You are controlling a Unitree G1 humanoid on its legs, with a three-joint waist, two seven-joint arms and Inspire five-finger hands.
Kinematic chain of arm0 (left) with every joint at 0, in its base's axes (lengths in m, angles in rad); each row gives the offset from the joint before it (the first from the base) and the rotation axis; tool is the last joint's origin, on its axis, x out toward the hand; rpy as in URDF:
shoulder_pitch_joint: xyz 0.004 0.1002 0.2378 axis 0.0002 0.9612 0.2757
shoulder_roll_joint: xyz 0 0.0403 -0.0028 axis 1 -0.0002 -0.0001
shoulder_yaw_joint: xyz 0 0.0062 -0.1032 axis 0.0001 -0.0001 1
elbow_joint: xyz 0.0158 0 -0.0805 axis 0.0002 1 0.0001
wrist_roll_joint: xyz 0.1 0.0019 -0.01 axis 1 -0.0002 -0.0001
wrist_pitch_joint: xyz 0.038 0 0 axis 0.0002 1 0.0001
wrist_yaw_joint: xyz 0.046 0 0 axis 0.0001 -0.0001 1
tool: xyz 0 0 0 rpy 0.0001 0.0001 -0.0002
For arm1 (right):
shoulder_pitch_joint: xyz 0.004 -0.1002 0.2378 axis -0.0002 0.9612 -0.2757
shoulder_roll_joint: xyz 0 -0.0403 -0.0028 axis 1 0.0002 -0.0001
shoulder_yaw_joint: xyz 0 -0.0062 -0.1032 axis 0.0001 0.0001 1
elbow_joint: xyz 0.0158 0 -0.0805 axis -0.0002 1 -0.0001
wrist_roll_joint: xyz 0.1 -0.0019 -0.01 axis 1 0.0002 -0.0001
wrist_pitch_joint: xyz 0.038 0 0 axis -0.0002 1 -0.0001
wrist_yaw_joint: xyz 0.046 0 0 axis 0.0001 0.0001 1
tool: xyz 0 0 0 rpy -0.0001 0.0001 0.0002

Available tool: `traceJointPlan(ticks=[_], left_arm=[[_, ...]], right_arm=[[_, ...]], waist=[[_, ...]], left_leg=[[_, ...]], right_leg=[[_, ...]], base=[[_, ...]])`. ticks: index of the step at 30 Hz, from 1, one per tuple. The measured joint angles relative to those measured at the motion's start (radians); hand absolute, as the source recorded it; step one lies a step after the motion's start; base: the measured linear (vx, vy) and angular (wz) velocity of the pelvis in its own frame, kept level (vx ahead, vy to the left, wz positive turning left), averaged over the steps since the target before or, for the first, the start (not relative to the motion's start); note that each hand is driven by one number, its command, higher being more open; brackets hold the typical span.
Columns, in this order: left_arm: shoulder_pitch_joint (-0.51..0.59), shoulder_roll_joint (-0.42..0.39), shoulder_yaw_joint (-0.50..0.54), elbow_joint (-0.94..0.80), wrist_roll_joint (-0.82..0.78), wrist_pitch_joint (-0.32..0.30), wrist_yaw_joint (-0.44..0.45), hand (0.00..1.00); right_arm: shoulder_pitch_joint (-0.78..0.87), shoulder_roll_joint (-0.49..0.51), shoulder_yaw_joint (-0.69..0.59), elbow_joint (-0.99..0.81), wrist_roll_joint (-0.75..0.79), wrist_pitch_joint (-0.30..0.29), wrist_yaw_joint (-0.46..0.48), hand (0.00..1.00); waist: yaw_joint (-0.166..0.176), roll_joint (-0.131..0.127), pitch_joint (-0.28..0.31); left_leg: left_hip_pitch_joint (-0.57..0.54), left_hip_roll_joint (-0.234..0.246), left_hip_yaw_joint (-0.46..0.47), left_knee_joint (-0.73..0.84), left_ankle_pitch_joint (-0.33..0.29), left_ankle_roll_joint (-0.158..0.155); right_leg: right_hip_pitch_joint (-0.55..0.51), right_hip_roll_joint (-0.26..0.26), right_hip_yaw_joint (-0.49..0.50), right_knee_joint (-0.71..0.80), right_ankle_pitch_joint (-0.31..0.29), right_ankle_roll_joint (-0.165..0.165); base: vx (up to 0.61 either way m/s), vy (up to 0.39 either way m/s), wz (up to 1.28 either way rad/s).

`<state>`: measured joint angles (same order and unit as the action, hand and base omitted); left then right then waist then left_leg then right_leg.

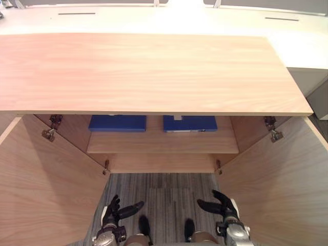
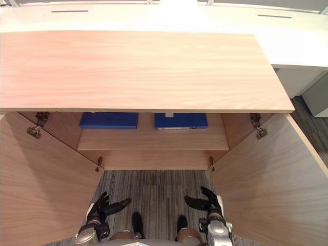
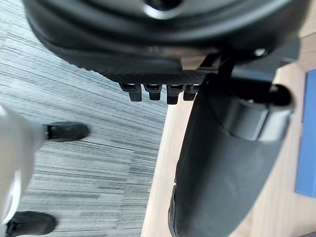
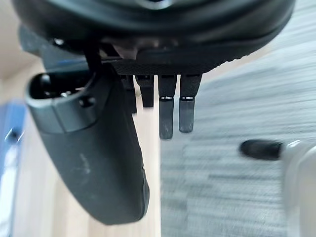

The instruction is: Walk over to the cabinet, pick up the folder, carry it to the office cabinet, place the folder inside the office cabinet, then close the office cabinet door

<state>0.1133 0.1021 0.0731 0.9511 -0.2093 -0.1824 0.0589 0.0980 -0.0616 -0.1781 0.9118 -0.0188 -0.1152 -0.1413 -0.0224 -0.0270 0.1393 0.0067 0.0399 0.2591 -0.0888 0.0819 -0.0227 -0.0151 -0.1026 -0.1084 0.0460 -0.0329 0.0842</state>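
Two blue folders lie flat on the shelf (image 1: 163,143) inside the open wooden cabinet, one on the left (image 1: 117,123) and one on the right (image 1: 190,123), their far parts hidden under the cabinet top (image 1: 148,72). My left hand (image 1: 115,210) hangs low over the carpet in front of the cabinet, open and holding nothing. My right hand (image 1: 223,207) hangs opposite it, also open with nothing in it. The left wrist view catches a blue folder edge (image 3: 306,133) past the thumb, and the right wrist view shows a blue folder (image 4: 10,143) beyond its own thumb.
Both cabinet doors stand swung open, the left door (image 1: 41,189) and right door (image 1: 287,184) flanking my hands. Grey striped carpet (image 1: 164,200) lies between them. A white desk surface (image 1: 169,20) runs behind the cabinet.
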Motion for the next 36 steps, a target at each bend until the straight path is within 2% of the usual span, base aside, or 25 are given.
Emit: traceJointPlan(ticks=[11,22,28,36], left_arm=[[0.042,-0.003,0.061,0.033,0.005,0.007,-0.002,1.0],[0.091,-0.006,0.058,-0.047,0.004,0.006,0.008,1.0],[0.174,-0.017,0.056,-0.252,0.002,0.007,0.01,1.0],[0.293,-0.047,0.057,-0.762,0.014,0.0,0.029,1.0]], right_arm=[[0.031,0.0,-0.135,0.089,0.078,0.027,-0.003,1.0],[0.023,0.001,-0.167,0.102,0.114,0.034,-0.01,1.0],[0.017,0.001,-0.166,0.091,0.113,0.034,-0.014,1.0],[0.028,0.0,-0.154,0.049,0.112,0.032,-0.023,1.0]], waist=[[-0.002,0.005,-0.017],[0.002,0.006,-0.017],[0.008,0.01,-0.014],[0.011,0.02,-0.008]], left_leg=[[0.076,-0.023,-0.014,-0.006,-0.008,0.006],[0.112,-0.041,-0.053,-0.006,-0.015,0.017],[0.112,-0.041,-0.071,-0.006,-0.016,0.015],[0.108,-0.042,-0.106,-0.006,-0.018,0.013]], right_leg=[[0.092,-0.02,-0.006,-0.031,0.001,0.003],[0.158,-0.034,-0.047,-0.051,-0.005,0.011],[0.171,-0.034,-0.066,-0.052,-0.015,0.007],[0.18,-0.034,-0.102,-0.042,-0.038,-0.001]], base=[[-0.05,0.03,0.03],[0.02,0.017,0.11],[0.02,-0.017,0.09],[0.03,-0.025,0.13]])
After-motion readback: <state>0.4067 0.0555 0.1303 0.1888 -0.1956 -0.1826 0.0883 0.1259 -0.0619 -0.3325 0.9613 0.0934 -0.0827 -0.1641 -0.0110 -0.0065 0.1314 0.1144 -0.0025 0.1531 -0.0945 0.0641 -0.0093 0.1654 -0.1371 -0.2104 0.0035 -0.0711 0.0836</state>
